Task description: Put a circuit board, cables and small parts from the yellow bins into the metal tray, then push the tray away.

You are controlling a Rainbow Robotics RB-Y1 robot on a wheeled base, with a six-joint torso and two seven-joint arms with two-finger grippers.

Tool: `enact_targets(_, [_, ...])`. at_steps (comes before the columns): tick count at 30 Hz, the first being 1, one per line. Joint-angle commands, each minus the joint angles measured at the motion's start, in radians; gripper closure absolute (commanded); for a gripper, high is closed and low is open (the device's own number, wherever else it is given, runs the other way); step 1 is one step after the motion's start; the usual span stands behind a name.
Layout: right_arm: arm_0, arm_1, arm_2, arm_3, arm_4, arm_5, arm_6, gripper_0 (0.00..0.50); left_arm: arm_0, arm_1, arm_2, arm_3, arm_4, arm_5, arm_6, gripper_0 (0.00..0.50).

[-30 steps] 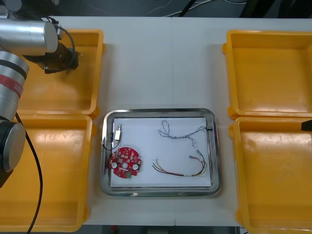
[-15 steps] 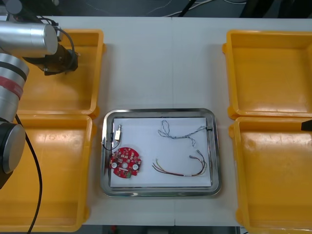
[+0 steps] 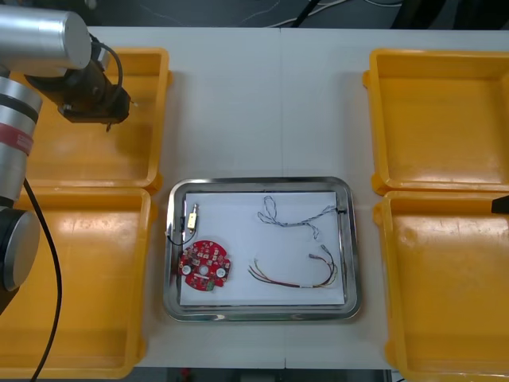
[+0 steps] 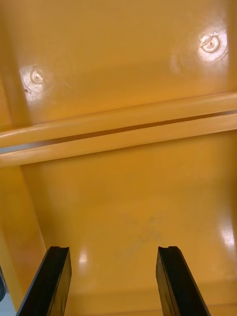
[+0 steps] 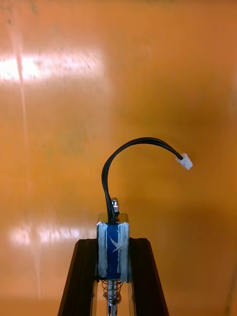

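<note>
My left gripper (image 3: 102, 111) hangs over the far left yellow bin (image 3: 151, 135). In the left wrist view this gripper (image 5: 113, 243) is shut on a small metal part (image 5: 113, 252) wrapped in blue. The part's black cable (image 5: 123, 148) arcs up to a white plug above the orange bin floor. The metal tray (image 3: 258, 184) in the middle holds a round red circuit board (image 3: 205, 265), a blue and white cable (image 3: 294, 216), a red and yellow cable (image 3: 298, 276) and another small metal part (image 3: 192, 216). My right gripper (image 4: 113, 281) stands open over a bare bin floor.
The near left bin (image 3: 87, 278), far right bin (image 3: 437, 119) and near right bin (image 3: 445, 294) look bare. A dark tip of the right arm (image 3: 501, 204) shows at the edge by the near right bin. Bare table lies beyond the tray.
My left gripper has shut on the small metal part and risen a little over the far left bin. The right arm and the tray's contents have not moved.
</note>
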Motion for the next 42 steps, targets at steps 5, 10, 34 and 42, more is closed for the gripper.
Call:
enact_targets(5, [0.014,-0.038,-0.028,-0.034,-0.005,0.003,-0.038,0.000,0.033,0.074,0.041,-0.286,0.111,0.317,0.032,0.500])
enact_targets(10, [0.014,-0.038,-0.028,-0.034,-0.005,0.003,-0.038,0.000,0.057,0.100,0.017,-0.455,0.186,0.437,0.152,0.500])
enact_targets(34, [0.014,-0.038,-0.028,-0.034,-0.005,0.003,-0.038,0.000,0.411,0.111,-0.348,-1.140,0.216,0.437,0.646,0.500])
enact_targets(42, [0.014,-0.038,-0.028,-0.034,-0.005,0.003,-0.038,0.000,0.447,0.107,-0.472,-1.140,0.134,0.372,0.663,0.500])
